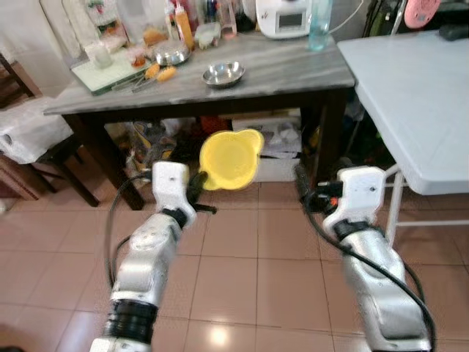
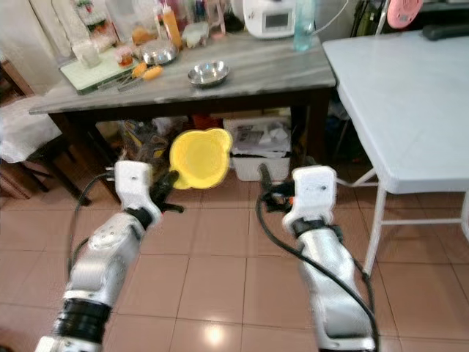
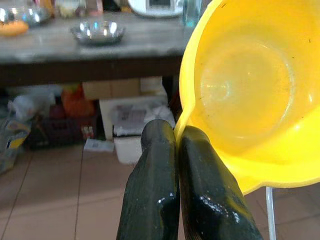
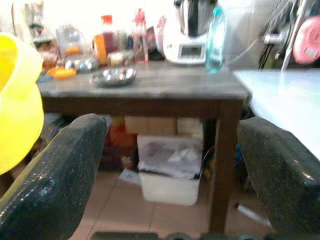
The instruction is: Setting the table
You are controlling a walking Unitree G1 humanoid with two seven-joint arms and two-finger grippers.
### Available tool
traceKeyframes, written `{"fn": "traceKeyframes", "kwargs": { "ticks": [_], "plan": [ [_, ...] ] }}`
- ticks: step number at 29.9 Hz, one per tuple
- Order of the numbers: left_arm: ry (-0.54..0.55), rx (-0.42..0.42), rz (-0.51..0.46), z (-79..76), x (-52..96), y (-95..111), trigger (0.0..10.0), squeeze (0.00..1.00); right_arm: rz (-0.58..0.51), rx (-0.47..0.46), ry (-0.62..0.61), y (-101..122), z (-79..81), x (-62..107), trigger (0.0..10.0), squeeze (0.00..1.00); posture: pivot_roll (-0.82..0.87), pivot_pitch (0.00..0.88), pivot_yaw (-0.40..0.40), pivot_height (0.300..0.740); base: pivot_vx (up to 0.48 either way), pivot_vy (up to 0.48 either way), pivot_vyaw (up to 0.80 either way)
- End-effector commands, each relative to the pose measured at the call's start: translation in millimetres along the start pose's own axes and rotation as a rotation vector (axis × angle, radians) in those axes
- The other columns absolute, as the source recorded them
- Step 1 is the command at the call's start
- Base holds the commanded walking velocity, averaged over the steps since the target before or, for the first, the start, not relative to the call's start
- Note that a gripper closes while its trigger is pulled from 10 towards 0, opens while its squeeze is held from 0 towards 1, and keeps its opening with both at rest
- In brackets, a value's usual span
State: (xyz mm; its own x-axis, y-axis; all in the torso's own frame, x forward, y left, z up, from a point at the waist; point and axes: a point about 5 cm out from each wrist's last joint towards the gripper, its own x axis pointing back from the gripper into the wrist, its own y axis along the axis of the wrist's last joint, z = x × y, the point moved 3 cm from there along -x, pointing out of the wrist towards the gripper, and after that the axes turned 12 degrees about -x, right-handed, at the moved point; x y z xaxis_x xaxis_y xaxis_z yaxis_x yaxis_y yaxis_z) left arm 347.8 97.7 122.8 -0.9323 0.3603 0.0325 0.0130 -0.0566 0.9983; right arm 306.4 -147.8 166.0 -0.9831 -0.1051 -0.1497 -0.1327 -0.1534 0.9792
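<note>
left gripper [image 3: 176,137] pinching yellow bowl [image 1: 231,158] rim, right gripper [image 4: 170,145] wide apart

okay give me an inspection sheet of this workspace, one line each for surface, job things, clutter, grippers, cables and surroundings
Surface: grey wooden table ahead; white folding table on the robot's right.
Job's things: yellow bowl held by its rim, off the tables; steel bowl on the grey table.
Clutter: bottles, jars, a green tray and a white appliance at the table's back; boxes and bags underneath.
Grippers: left gripper shut on the yellow bowl's rim; right gripper open, holding nothing.
Cables: black cables along both arms.
Surroundings: brown tiled floor; dark chair at far left.
</note>
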Motion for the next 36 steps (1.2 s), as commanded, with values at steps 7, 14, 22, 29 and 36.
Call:
{"fn": "traceKeyframes", "kwargs": {
  "ticks": [7, 14, 22, 29, 36],
  "plan": [
    [0.034, -0.016, 0.007, 13.7, 2.9, 0.1, 10.0, 0.00, -0.011, -0.007, 0.048, 2.3, 13.6, -0.8, 10.0, 0.00, -0.05, 0.000, 0.137, 0.740, 0.322, 0.000, 0.00],
    [0.028, -0.017, 0.008, 13.1, 2.4, -0.2, 10.0, 0.00, -0.011, -0.006, 0.048, 1.9, 13.9, -1.0, 10.0, 0.00, -0.05, 0.000, 0.139, 0.740, 0.312, 0.000, 0.00],
    [0.028, -0.017, 0.009, 12.9, 2.3, -0.3, 10.0, 0.00, -0.010, -0.006, 0.045, 1.4, 14.0, -1.0, 10.0, 0.00, -0.05, 0.000, 0.135, 0.740, 0.323, 0.000, 0.00],
    [0.048, -0.027, 0.013, 14.8, 2.6, -1.3, 10.0, 0.00, -0.005, -0.006, 0.031, -0.2, 10.6, 4.2, 10.0, 0.00, -0.06, 0.000, 0.136, 0.740, 0.426, 0.000, 0.00],
    [0.054, -0.025, 0.019, 15.1, 0.4, -2.3, 10.0, 0.00, 0.003, 0.002, 0.023, -2.2, 10.3, 8.0, 10.0, 0.00, -0.07, 0.000, 0.140, 0.740, 0.428, 0.000, 0.08]
  ]
}}
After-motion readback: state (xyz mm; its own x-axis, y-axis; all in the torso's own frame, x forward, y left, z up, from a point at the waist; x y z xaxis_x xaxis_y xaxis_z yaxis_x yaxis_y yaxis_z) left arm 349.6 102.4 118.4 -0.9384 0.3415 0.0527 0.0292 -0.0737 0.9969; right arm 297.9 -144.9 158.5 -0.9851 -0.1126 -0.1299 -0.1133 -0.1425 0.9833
